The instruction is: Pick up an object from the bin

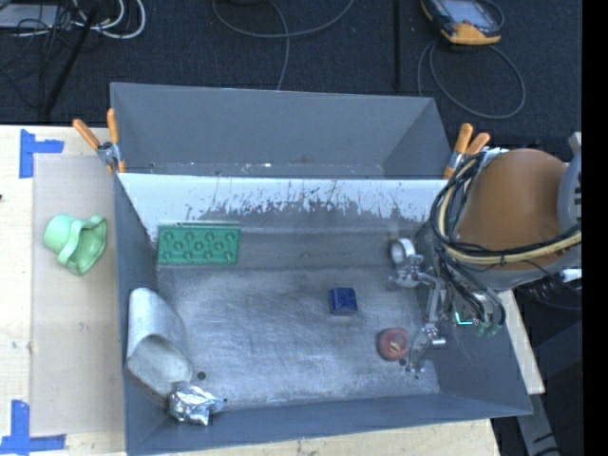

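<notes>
1. A small, round, reddish-brown disc (390, 343) lies on the bin floor near the right front corner. It is the thing nearest the gripper (416, 353), whose tip stands just to the disc's right. Whether the two touch cannot be told.
2. How far the gripper is open cannot be made out against the cables and metal of the wrist, and nothing is seen held in it.
3. First risk, as a judgement: the disc looks low and flat, so a closing grip may ride over it or push it aside. Being round, it could also skid or roll across the scratched metal floor.
4. Second risk: the sloping right wall of the grey bin (480, 388) rises just beside the tool and leaves little room. A drift to the right could scrape that wall.
5. A small blue cube (343, 300) sits apart from the disc, up and to the left, and seems unlikely to interfere.
6. A silvery round piece (401, 251) shows near the back right. Whether it is loose or part of the tool cannot be told.
7. Well apart on the left lie a green studded plate (198, 245), a pale cylinder (155, 333) on its side and a crumpled foil ball (193, 405).
8. No brand, label or writing can be read on any of these things.
</notes>
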`<state>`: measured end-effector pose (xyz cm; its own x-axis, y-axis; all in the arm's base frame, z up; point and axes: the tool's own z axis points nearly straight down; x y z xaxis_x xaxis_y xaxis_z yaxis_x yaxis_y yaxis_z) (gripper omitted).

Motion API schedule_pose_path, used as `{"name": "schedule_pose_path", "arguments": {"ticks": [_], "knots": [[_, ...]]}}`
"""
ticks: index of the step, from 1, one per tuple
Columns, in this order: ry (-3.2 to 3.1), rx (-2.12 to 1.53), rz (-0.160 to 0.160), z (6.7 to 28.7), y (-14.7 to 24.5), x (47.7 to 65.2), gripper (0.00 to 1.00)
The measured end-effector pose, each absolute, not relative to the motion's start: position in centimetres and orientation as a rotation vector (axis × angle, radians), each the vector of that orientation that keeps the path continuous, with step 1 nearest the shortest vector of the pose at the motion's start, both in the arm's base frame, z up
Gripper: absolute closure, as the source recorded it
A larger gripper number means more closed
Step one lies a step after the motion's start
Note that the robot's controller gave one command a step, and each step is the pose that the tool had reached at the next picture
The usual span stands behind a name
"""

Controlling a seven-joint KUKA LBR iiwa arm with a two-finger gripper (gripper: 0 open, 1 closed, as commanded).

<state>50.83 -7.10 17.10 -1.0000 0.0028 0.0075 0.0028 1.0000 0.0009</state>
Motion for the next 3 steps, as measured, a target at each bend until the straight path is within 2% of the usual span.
{"name": "schedule_pose_path", "arguments": {"ticks": [1,2,3], "knots": [[-3.14,-0.187,-0.001,6.9,-10.2,50.8,0.0],[-3.147,-0.178,0.001,7.5,-10.2,51.1,1.0],[-3.148,-0.066,0.003,20.4,-11.7,49.5,1.0]]}}
